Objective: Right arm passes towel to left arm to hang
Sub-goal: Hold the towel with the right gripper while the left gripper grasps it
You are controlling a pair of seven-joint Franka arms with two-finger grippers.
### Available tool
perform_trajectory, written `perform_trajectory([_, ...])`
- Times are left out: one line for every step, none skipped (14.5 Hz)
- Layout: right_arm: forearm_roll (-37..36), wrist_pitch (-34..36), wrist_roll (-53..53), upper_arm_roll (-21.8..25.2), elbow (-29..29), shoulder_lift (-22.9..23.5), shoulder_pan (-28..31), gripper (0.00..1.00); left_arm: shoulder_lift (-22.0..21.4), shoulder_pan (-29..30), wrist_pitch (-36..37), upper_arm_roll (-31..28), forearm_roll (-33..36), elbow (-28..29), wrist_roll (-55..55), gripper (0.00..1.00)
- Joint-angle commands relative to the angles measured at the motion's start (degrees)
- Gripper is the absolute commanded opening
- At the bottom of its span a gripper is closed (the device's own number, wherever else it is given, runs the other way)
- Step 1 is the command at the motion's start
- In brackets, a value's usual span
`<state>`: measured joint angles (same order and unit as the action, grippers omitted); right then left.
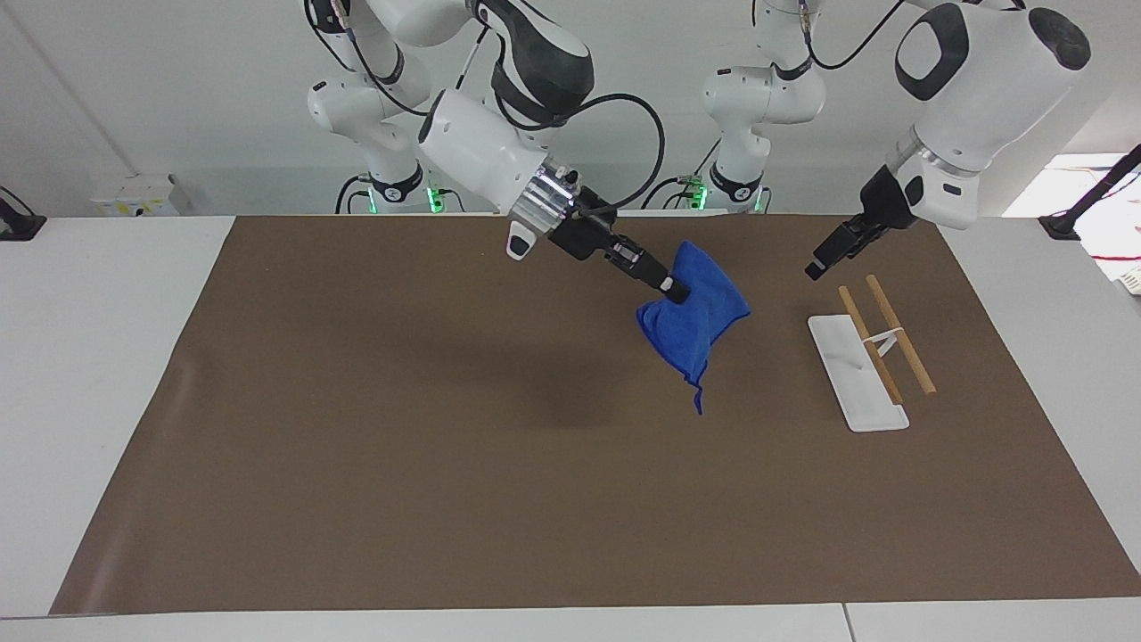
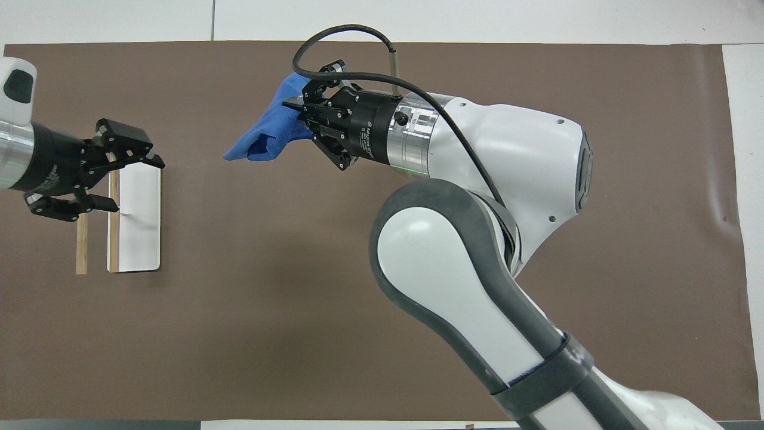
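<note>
A: While the right arm (image 1: 481, 147) holds the towel (image 1: 695, 316) up in the air near the middle of the facing frame, how far would you say the job has got?

B: Roughly a third, by the look of it. The right gripper (image 1: 675, 292) is clamped on a bunched part of the towel, which hangs clear over the brown mat (image 1: 357, 464), its loop tag dangling lowest. The handover itself is not yet done, and nothing hangs on the rack (image 1: 869, 357).

A: And the left arm (image 1: 963, 80)?

B: It comes in from the upper right of the facing frame. The left gripper (image 2: 116, 173) shows at the left edge of the overhead frame with its fingers spread wide and empty, over the rack's wooden bars (image 2: 82, 251) and white base (image 2: 140, 227). A clear gap of mat lies between it and the towel.

A: So what is left?

B: Closing that gap, the left gripper taking a free edge of the cloth, the right gripper letting go, then draping the towel over the bars.

A: Any room to worry about?

B: The mat's lower half in the facing frame is open. The tight spot is the rack just below the left gripper: a low reach could knock the bars, so it should stay high
</note>
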<state>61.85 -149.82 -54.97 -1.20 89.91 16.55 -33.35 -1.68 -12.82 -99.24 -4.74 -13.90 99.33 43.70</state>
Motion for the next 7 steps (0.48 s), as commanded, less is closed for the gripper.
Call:
perform_trajectory([0.99, -2.06, -0.66, 0.06, -0.17, 0.41, -1.1, 0.0, -0.7, -2.99, -7.44, -0.1, -3.13, 3.24, 17.59, 1.0])
perform_trajectory([0.99, -2.06, -0.66, 0.06, -0.17, 0.32, -1.1, 0.0, -0.35, -3.52, -8.42, -0.1, -6.54, 3.67, 22.26, 1.0])
perform_trajectory([0.99, -2.06, -0.66, 0.06, -0.17, 0.32, -1.1, 0.0, -0.17, -3.78, -10.34, -0.1, -8.84, 4.98, 25.78, 1.0])
perform_trajectory([0.99, -2.06, -0.66, 0.06, -0.17, 0.41, -1.1, 0.0, -0.17, -4.05, -13.15, -0.1, -10.87, 6.21, 28.69, 1.0])
perform_trajectory([0.99, -2.15, -0.66, 0.06, -0.17, 0.32, -1.19, 0.0, 0.01, -4.66, -15.26, -0.1, -13.15, 7.1, 31.5, 1.0])
perform_trajectory([0.99, -2.15, -0.75, 0.06, -0.09, 0.32, -1.19, 0.0, 0.44, -4.75, -16.85, -0.1, -14.56, 7.72, 34.14, 1.0])
perform_trajectory([0.99, -2.15, -0.66, 0.06, 0.17, 0.32, -1.19, 0.0, 0.97, -5.19, -18.35, -0.1, -15.71, 8.24, 36.43, 1.0])
